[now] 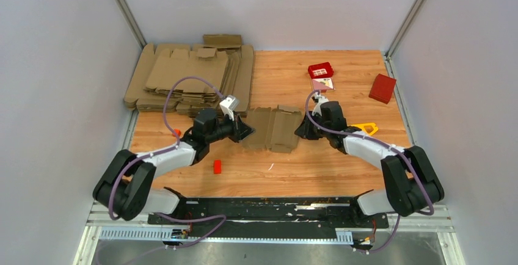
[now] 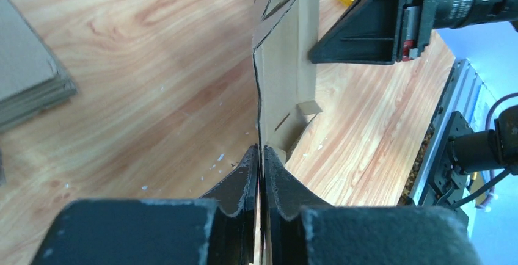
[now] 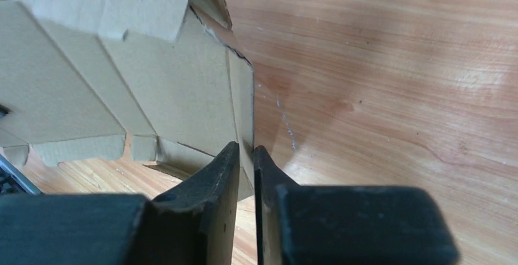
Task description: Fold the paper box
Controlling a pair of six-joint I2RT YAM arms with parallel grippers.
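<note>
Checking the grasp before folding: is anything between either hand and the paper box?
Nothing visible is. The left hand is shut on one edge of the paper box and the right hand is slightly open at the opposite edge, only the left pinching the cardboard directly. The pile of flat blanks lies apart, farther back.

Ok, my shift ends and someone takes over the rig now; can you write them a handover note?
Left end effector: shut on the left edge of the flat brown cardboard box blank.
Right end effector: slightly open and opening, at its right edge.
Blank: mid-table between them, apart from the far-left pile of cardboard blanks.
Done: left edge gripped.
Left: all folding; no flap folded yet.
</note>
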